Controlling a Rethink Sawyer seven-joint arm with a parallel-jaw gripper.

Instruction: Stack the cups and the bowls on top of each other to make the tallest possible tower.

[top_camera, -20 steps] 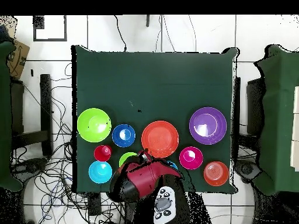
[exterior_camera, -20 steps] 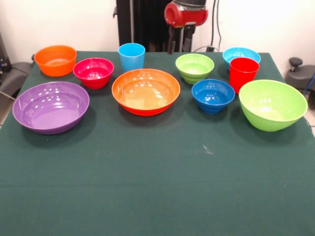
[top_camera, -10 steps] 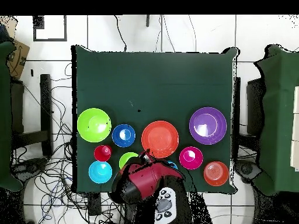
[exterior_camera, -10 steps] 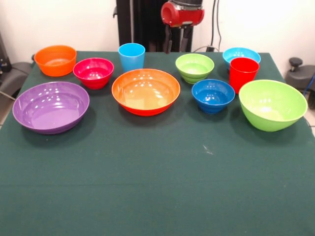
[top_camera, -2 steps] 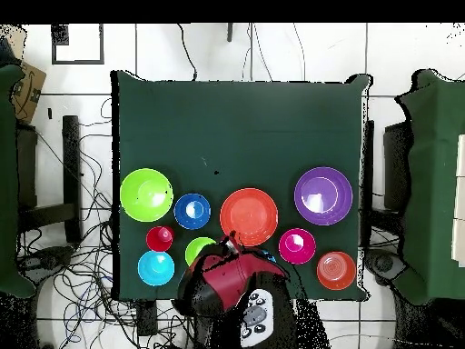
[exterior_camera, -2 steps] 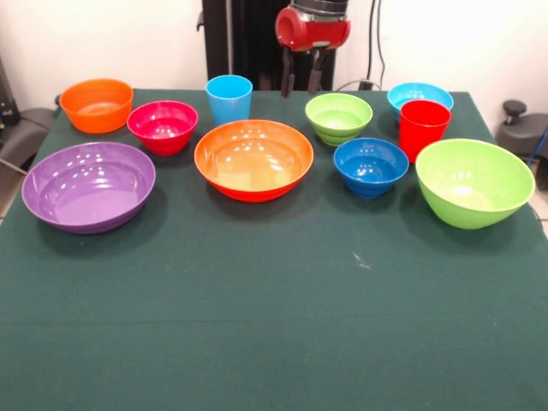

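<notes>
All cups and bowls stand singly on the green table (exterior_camera, -2 steps: 274, 325); no tower shows. Back row: small orange bowl (exterior_camera, -2 steps: 96, 104), magenta bowl (exterior_camera, -2 steps: 163, 126), light blue cup (exterior_camera, -2 steps: 229, 98), small lime bowl (exterior_camera, -2 steps: 338, 117), light blue bowl (exterior_camera, -2 steps: 419, 91), red cup (exterior_camera, -2 steps: 423, 128). In front of these are the purple bowl (exterior_camera, -2 steps: 88, 186), large orange bowl (exterior_camera, -2 steps: 253, 158), dark blue bowl (exterior_camera, -2 steps: 371, 166) and large lime bowl (exterior_camera, -2 steps: 473, 181). My gripper (exterior_camera, -2 steps: 300, 77) hangs open and empty at the far edge, between the blue cup and the small lime bowl. From overhead, the arm (top_camera, -2 steps: 222, 286) covers the blue cup.
Dark chairs stand at both sides of the table (top_camera, -2 steps: 241, 118). Cables lie on the tiled floor around the base. The table's near half in the front view holds nothing but cloth.
The gripper has drifted slightly left in the front view, towards the light blue cup. No cup or bowl has moved.
</notes>
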